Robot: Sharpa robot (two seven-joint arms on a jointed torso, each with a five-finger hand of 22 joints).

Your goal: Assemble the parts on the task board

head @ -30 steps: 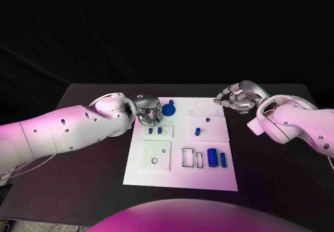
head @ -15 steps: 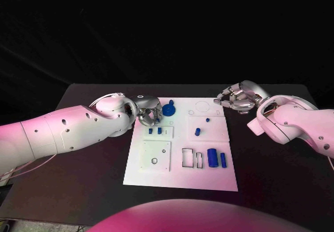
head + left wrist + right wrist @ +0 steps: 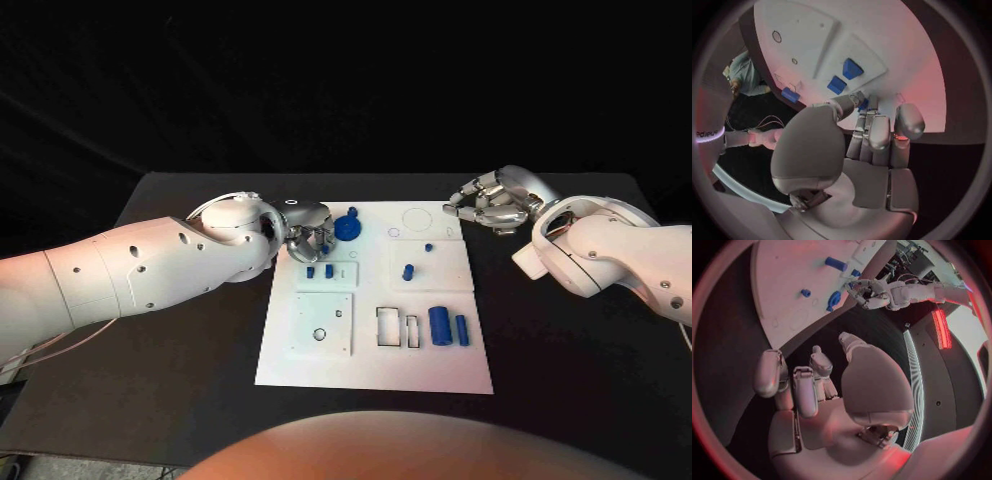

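Note:
The white task board [image 3: 433,370] lies mid-table. My left hand [image 3: 306,236] hovers over its far left corner, just beside a large blue knob-shaped part [image 3: 348,228]. In the left wrist view the left hand [image 3: 861,150] has thumb and fingertips drawn together, with a sliver of a small blue part [image 3: 864,104] pinched between them. Two small blue blocks [image 3: 312,270] [image 3: 330,269] stand just nearer than that hand. My right hand [image 3: 490,205] hangs off the board's far right corner with its fingers curled in on nothing.
A short blue peg [image 3: 408,271] lies mid-board, and two blue cylinders [image 3: 440,326] [image 3: 463,330] rest at the near right beside rectangular slots [image 3: 391,325]. A raised square plate with holes [image 3: 323,322] sits at the near left. Black table [image 3: 577,350] surrounds the board.

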